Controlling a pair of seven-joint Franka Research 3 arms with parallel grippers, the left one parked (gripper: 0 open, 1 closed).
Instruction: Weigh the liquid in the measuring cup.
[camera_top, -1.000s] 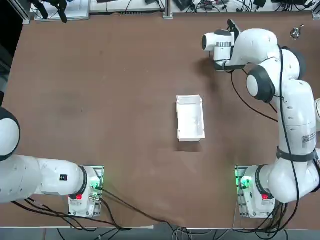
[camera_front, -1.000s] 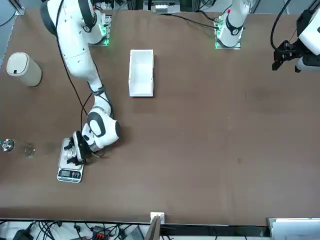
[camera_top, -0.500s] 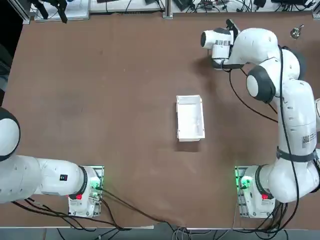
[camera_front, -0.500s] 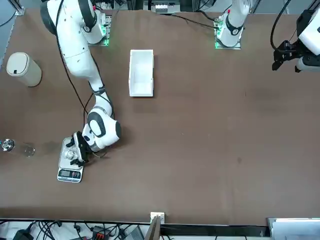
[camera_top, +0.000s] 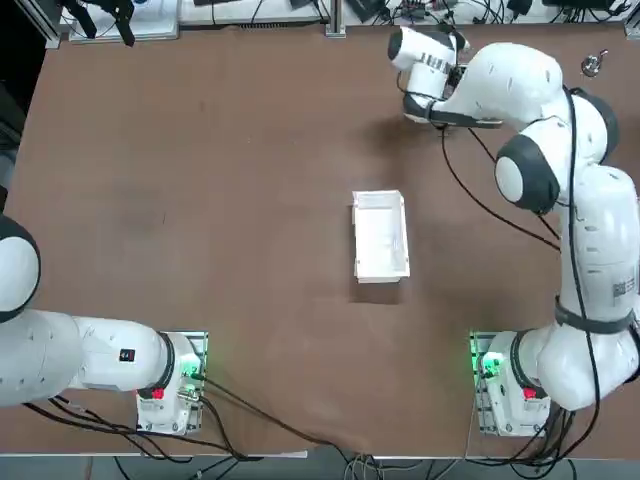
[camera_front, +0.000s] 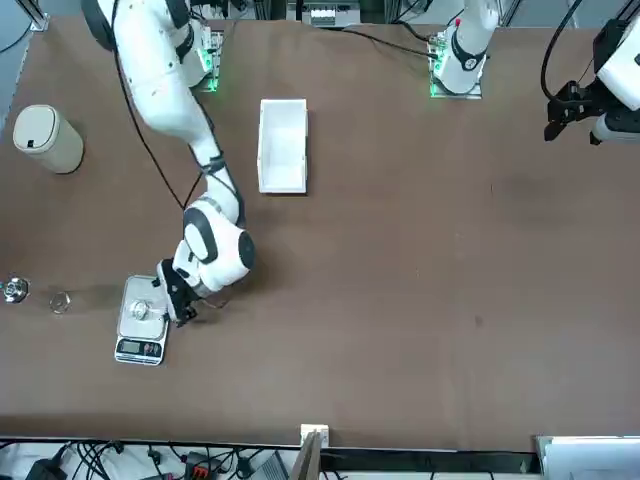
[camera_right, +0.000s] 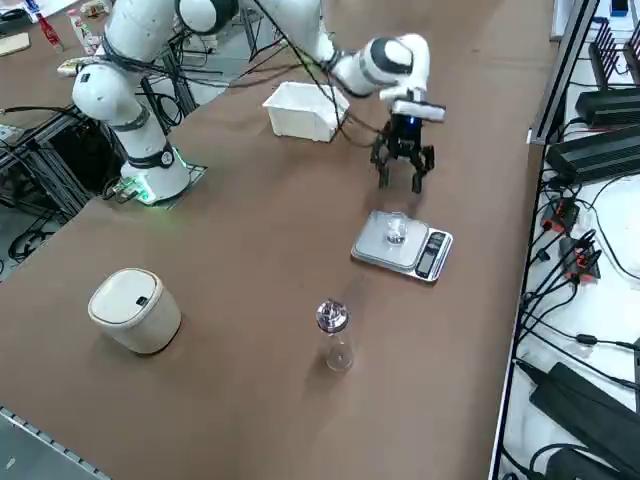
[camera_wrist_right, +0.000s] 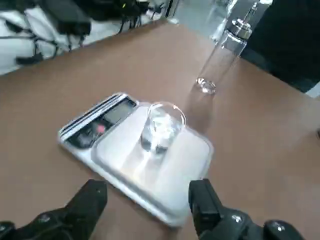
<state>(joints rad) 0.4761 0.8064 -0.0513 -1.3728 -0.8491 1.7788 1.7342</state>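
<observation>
The measuring cup (camera_wrist_right: 161, 128) stands upright on the scale (camera_wrist_right: 150, 162) platform at the table's far right. My right gripper (camera_right: 403, 165) hangs just beside it, fingers spread wide, empty.

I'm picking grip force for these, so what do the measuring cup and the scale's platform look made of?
Measuring cup: clear and colourless, glass or hard plastic; the platform shows through it and its rim glints. Scale: the platform looks like brushed metal, pale grey with a soft sheen. The right gripper hangs open, clear of both.
</observation>
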